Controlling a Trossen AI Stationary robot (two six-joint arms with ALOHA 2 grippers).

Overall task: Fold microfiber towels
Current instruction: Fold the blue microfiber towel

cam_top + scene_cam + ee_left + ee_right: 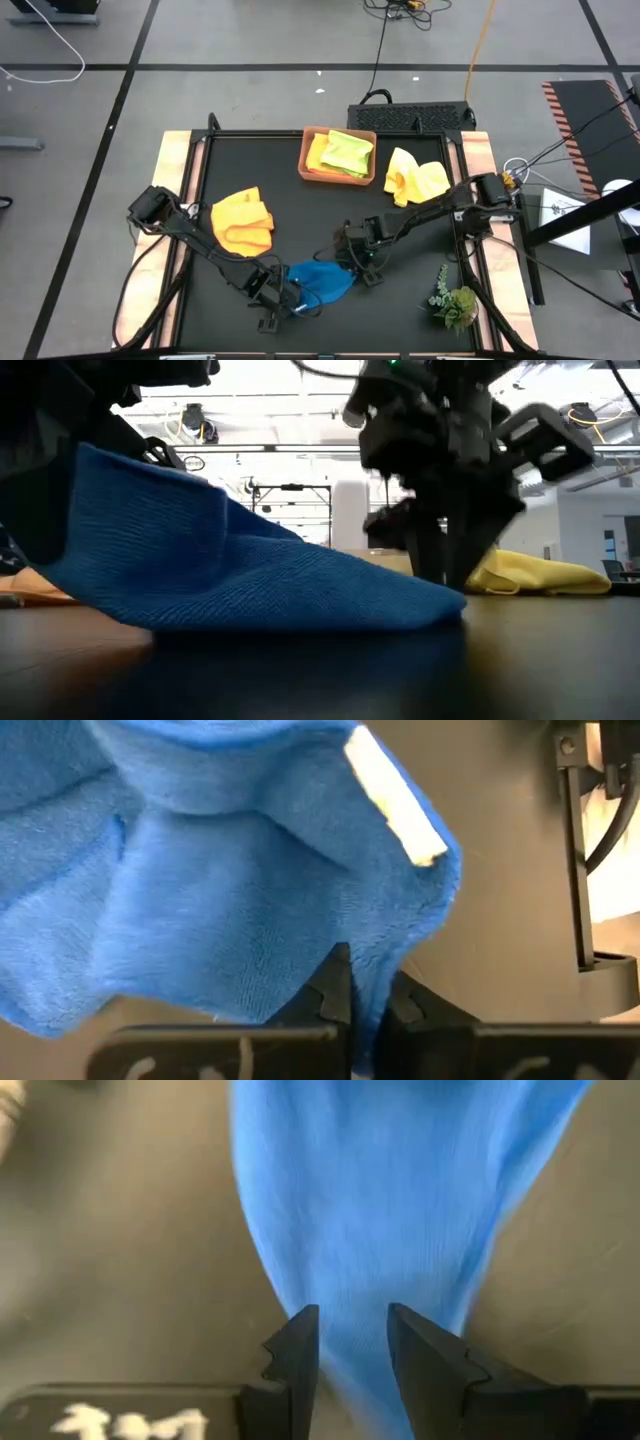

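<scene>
Left claw (283, 303) clenched on blue towel (322, 282) at table (300, 215) front, right claw open over it, mid-fold; next, probably bringing 1 edge over the other evenly.

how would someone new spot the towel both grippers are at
Start from the brown tray at the black table's far edge and go to the near edge. The blue towel lies there between the left gripper and right gripper, only the left one pinching it. It is the only blue cloth.
</scene>
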